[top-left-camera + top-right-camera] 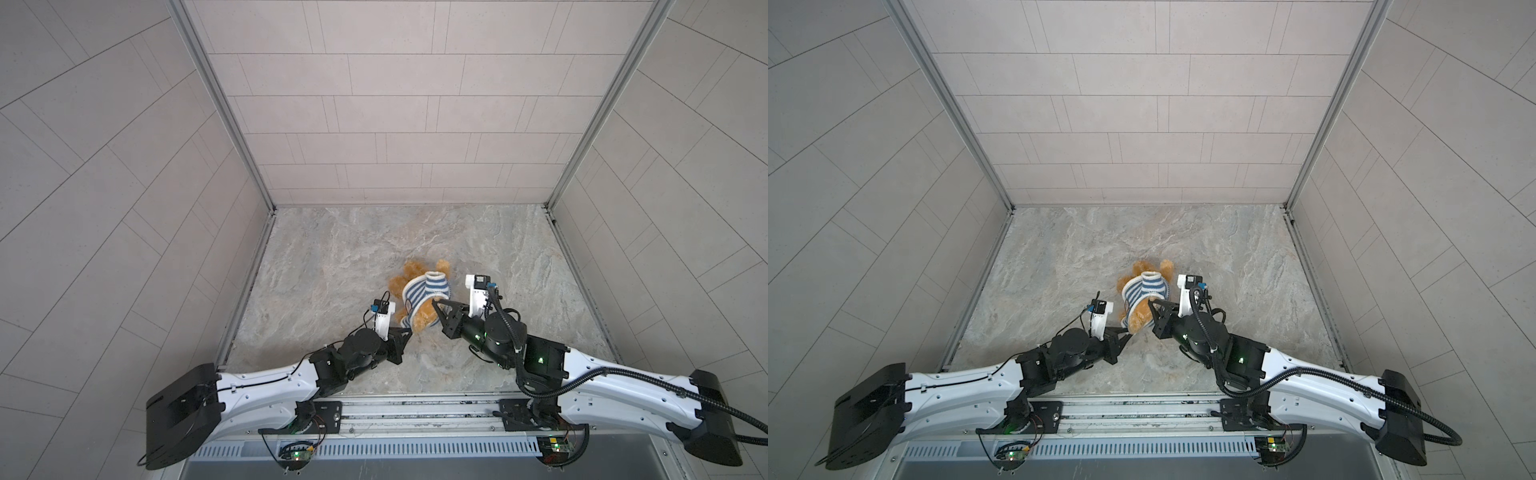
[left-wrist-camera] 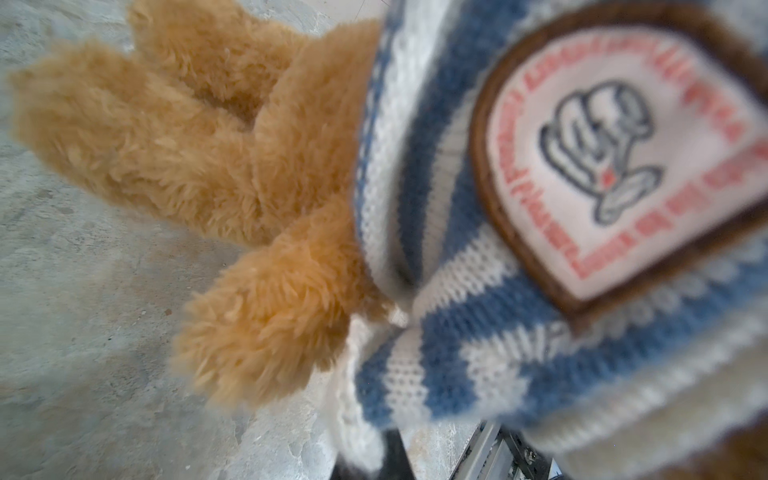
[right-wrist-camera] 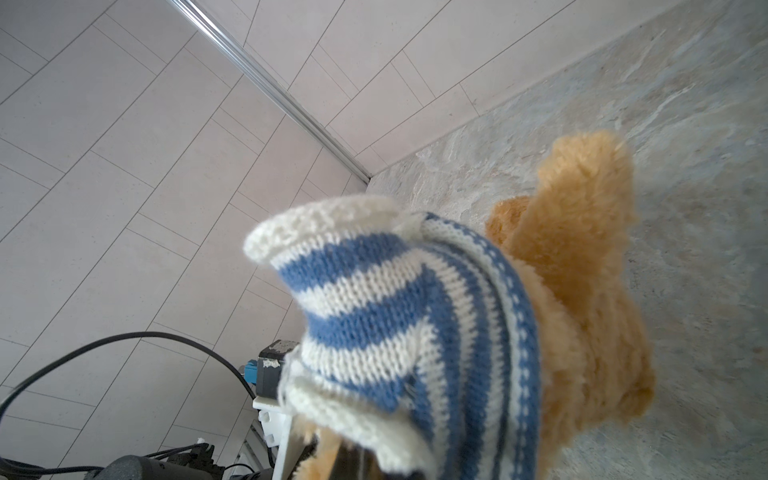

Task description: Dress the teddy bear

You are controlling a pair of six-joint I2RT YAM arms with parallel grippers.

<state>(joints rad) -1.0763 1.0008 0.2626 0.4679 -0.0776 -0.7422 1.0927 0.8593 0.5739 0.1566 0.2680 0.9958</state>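
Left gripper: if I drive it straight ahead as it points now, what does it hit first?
The shirt: the left gripper has its jaws shut on the hem. Going straight on, it would likely push that knit into the bear just behind it, though depth is hard to judge.

red lettering on badge (image 2: 615, 166), too blurred

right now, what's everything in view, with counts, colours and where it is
teddy bear: one, golden-brown, mid table, between the claws
striped shirt: one, blue and white, partly over the bear
badge: one, white with brown rim, on the shirt
table: one, grey marbled, under everything
walls: three, pale tiled, around the table
left claw: one, black, shut on the shirt hem
right claw: one, black, shut on the shirt's opposite edge
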